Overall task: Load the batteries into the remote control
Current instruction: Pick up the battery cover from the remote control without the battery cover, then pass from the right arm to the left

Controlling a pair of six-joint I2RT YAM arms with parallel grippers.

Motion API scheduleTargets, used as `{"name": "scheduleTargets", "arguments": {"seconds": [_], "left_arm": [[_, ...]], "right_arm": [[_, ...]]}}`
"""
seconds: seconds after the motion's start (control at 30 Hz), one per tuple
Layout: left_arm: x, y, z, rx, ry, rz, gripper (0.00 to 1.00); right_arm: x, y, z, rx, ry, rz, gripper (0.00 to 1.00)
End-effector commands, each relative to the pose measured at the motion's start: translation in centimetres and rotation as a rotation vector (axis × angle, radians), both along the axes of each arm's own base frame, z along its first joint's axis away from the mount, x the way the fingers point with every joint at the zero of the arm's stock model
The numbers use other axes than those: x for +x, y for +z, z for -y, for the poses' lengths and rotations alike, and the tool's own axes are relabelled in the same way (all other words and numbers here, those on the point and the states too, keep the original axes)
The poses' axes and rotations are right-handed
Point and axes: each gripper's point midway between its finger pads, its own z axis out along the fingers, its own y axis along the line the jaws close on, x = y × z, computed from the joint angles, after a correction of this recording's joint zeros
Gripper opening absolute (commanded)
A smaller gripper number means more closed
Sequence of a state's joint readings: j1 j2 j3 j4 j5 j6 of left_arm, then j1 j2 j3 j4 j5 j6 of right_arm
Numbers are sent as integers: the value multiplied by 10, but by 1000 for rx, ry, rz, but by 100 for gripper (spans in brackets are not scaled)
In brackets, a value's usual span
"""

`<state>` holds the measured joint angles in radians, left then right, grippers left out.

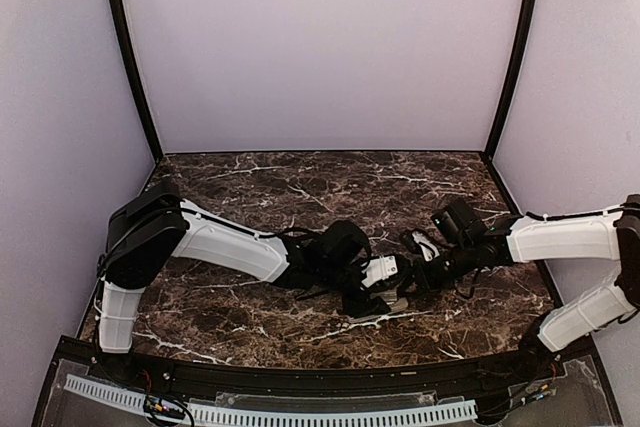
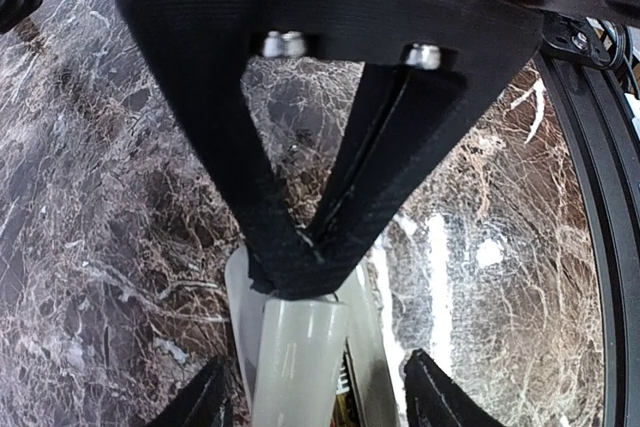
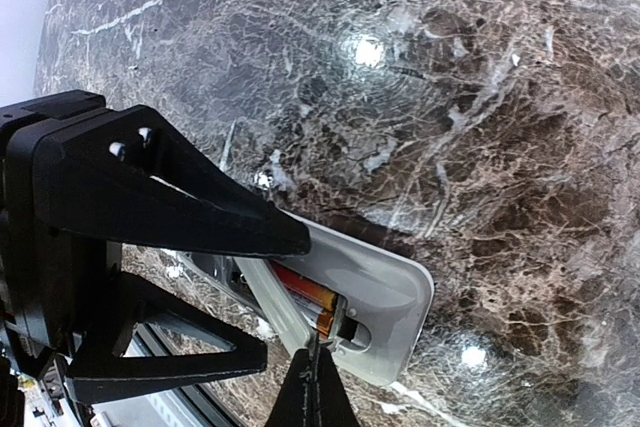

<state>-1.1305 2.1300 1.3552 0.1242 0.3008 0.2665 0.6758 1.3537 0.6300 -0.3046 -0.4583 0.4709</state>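
White remote control (image 3: 390,292) w/ reddish battery (image 3: 303,297) inside; L gripper (image 2: 320,392) clamps it, R gripper (image 3: 315,375) tips pressed together.

The left gripper (image 2: 318,402) grips; right gripper (image 3: 315,387) pinched closed.

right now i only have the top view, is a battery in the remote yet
Observer: Yes. The right wrist view shows one battery lying inside the open remote.
Operator: where's my right tip
Observer: The right gripper is shut, with its tip at that battery's orange end. I can't tell if it touches.
Operator: left got the remote
Observer: Yes. In the left wrist view the left gripper has the remote between its fingers.
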Motion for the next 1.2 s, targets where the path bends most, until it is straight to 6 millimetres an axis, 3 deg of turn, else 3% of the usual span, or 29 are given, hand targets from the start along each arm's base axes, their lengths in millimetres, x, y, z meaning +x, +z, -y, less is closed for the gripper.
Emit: {"name": "scheduleTargets", "arguments": {"seconds": [0.0,0.27,0.63,0.93,1.17], "left_arm": [[0,7,2,-9,-16,22,56],[-1,6,5,-21,-28,29,37],[-3,7,5,-32,-34,16,23],[-3,24,5,-73,-13,8,21],[-3,38,5,-115,12,-8,21]], "right_arm": [[0,13,-10,56,32,1,0],[-3,16,-9,71,27,-15,0],[-2,18,-8,81,16,-9,0],[6,26,-2,91,-14,42,28],[7,20,-7,130,-22,21,34]]}}
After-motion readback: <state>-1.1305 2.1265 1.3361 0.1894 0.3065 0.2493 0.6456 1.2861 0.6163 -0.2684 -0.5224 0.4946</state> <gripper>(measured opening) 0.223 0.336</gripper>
